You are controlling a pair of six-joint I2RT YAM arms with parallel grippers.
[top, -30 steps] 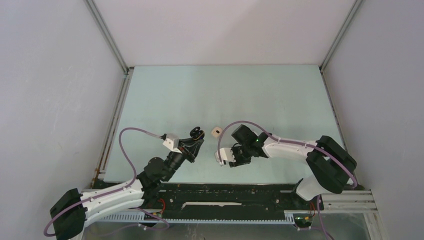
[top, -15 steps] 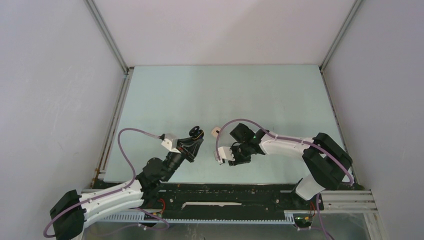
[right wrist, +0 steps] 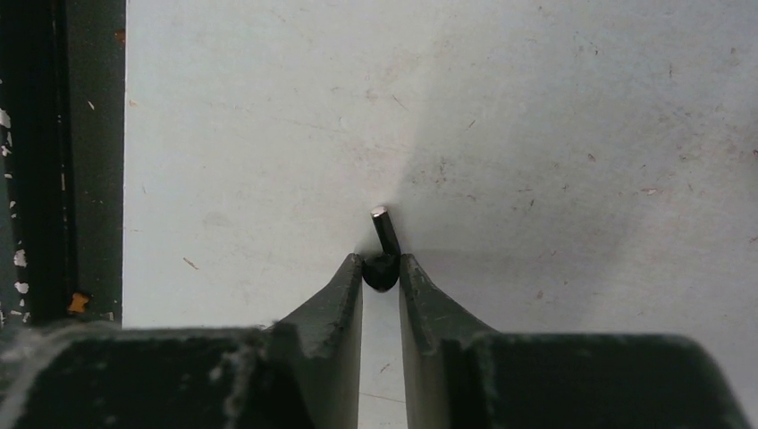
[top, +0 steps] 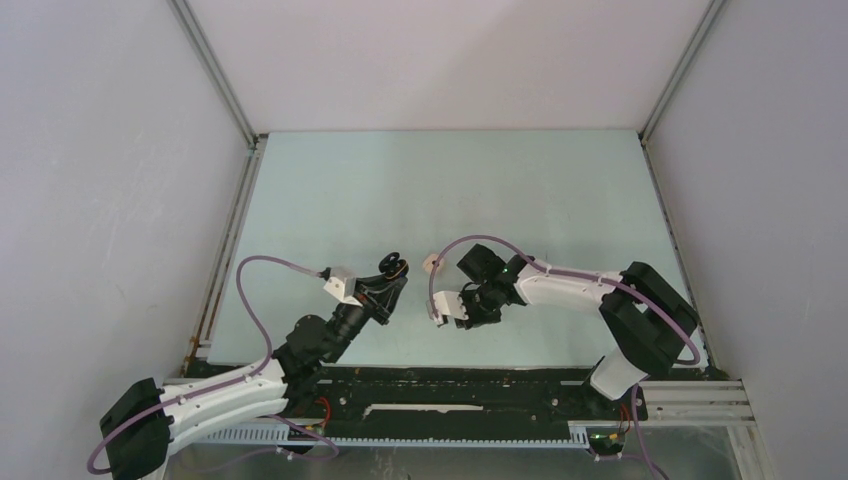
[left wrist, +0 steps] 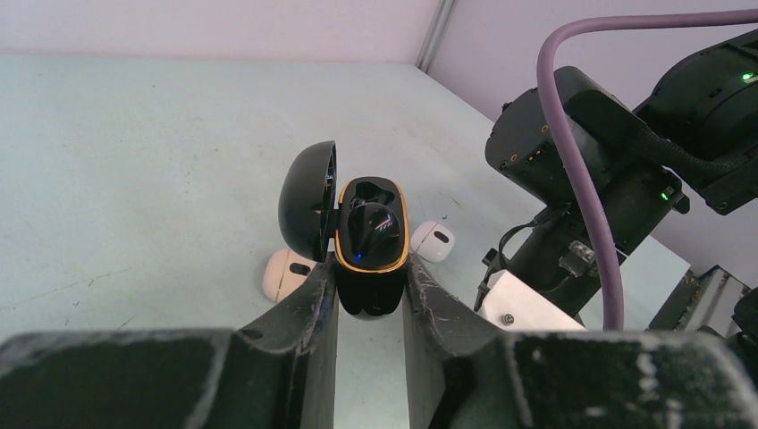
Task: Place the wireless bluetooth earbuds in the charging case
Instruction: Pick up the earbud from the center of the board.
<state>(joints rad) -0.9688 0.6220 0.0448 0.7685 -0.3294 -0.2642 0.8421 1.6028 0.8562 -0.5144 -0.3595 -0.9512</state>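
Observation:
My left gripper point(left wrist: 370, 268) is shut on a black charging case point(left wrist: 368, 284) with a gold rim, held well above the table. Its lid point(left wrist: 308, 201) stands open to the left. One black earbud point(left wrist: 374, 223) sits in the case, and the socket behind it looks empty. In the top view the case point(top: 396, 264) is left of the table's middle. My right gripper point(right wrist: 382, 268) points down at the table, shut on a second black earbud point(right wrist: 386, 231) whose stem sticks out past the fingertips. From above, the right gripper point(top: 468, 306) is just right of the case.
Two pale pebble-like cases lie on the table behind the black case, one to the left point(left wrist: 286, 273) and one to the right point(left wrist: 433, 239). One of them point(top: 432, 263) shows from above. The black front rail point(right wrist: 54, 161) runs left of the right gripper.
The right arm has crept slightly to the left, toward the case. The left arm and the case have not moved.

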